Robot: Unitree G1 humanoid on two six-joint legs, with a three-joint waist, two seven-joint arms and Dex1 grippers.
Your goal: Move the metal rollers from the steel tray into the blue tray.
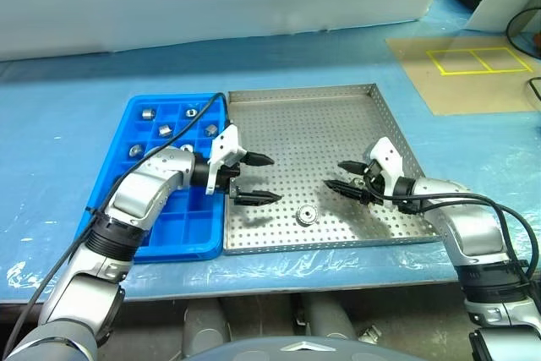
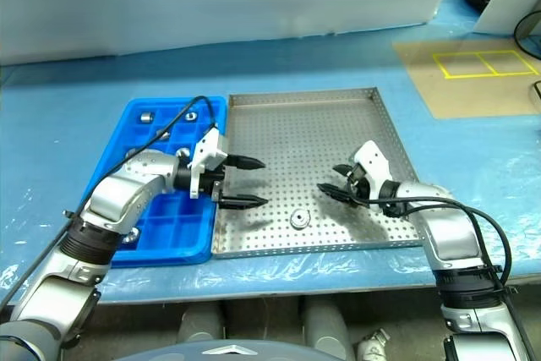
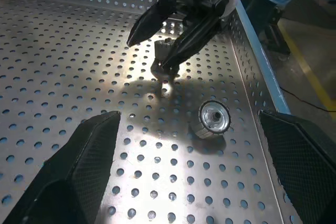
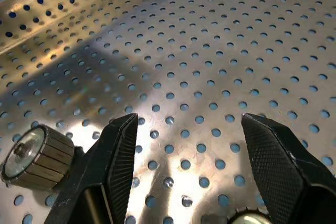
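**Two claws over the steel tray, rollers split between trays**

The steel tray (image 1: 321,116) sits on the blue-covered counter (image 1: 68,90), with the blue tray (image 1: 139,124) touching its 9 o'clock side. One metal roller (image 1: 306,215) lies on the perforated floor near the steel tray's 6 o'clock rim, between the two claws. Several more rollers (image 1: 165,130) rest in compartments toward the blue tray's 12 o'clock end.

The left claw (image 1: 256,177) reaches in over the steel tray's 9 o'clock edge, its fingers spread wide and released, holding nothing. The right claw (image 1: 348,177) hangs over the tray's 3 o'clock part, pointing toward the left one; its fingers stand partly apart. In the left wrist view a second roller (image 3: 163,51) sits between or just behind them, but I cannot tell whether it is gripped.

No brand, label or readable writing shows anywhere; a tan mat (image 1: 469,73) at 2 o'clock carries only yellow tape outlines.
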